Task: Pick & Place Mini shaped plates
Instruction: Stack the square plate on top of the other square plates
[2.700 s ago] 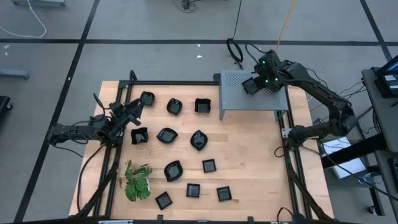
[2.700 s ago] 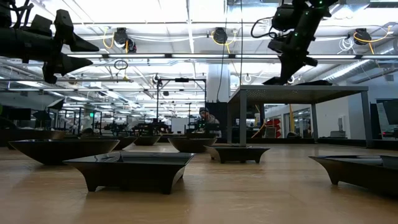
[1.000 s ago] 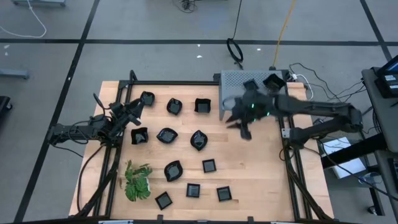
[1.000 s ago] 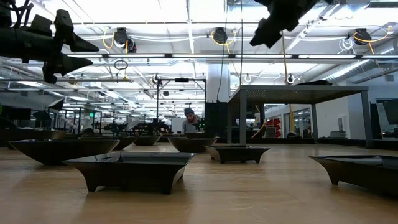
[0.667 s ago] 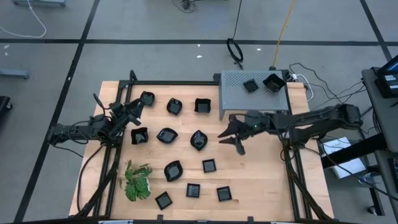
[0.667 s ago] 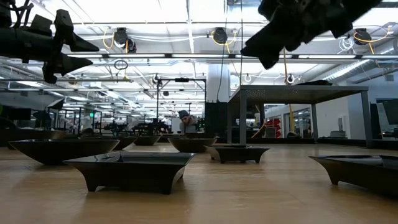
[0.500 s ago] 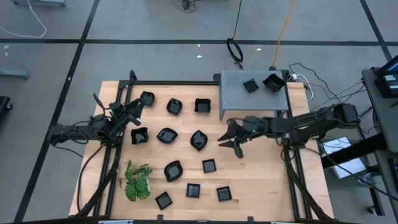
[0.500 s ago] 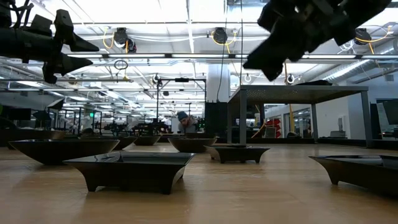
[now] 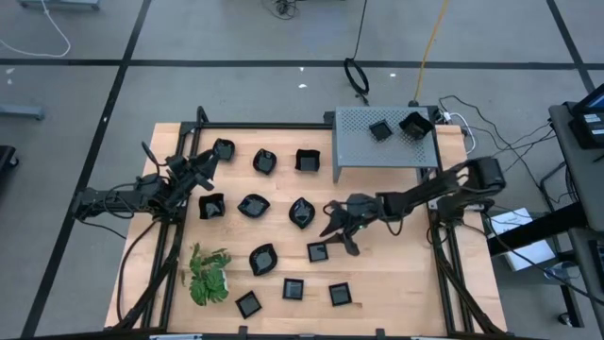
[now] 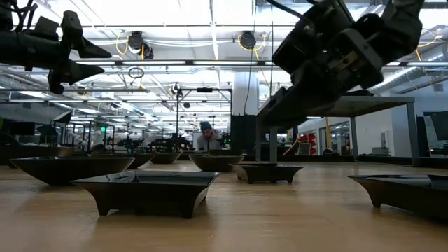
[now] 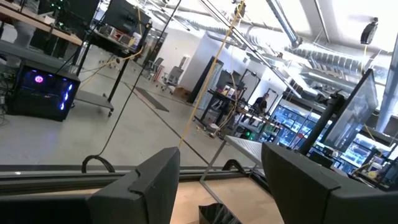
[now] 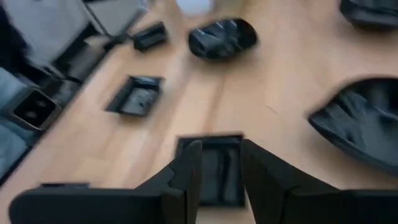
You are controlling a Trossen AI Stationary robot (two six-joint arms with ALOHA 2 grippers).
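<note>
The right hand (image 9: 338,229) is reaching out over the middle of the counter (image 9: 396,274), and its two fingers (image 12: 186,171) are standing a little apart with nothing between them. They are straddling a small square plate (image 12: 211,167) that is lying flat on the wood directly beneath them; in the high view that same square plate (image 9: 318,251) is sitting just under and beside the hand. The fingers are lined up on either side of it, which, as a judgement, suggests the hand is being placed to come down and close on the plate's rim.

Other black plates are lying around the hand. A leaf-like plate (image 9: 302,212) is just beside it on the side away from the grey rack, a rounder plate (image 9: 263,258) is farther off on that side, and three more square plates (image 9: 293,288) are lying in a loose row nearer the counter's front edge. Two plates (image 9: 412,124) are already sitting on the grey perforated rack (image 9: 363,146) behind the hand, so that raised shelf appears to be where picked plates are being dropped.

The left hand (image 9: 203,170) is waiting at the far side of the counter with its fingers (image 11: 149,186) spread wide and empty, pointing across the wood rather than at any plate. A green plant (image 9: 209,276) is lying near the front corner on that side, well apart from the working hand
</note>
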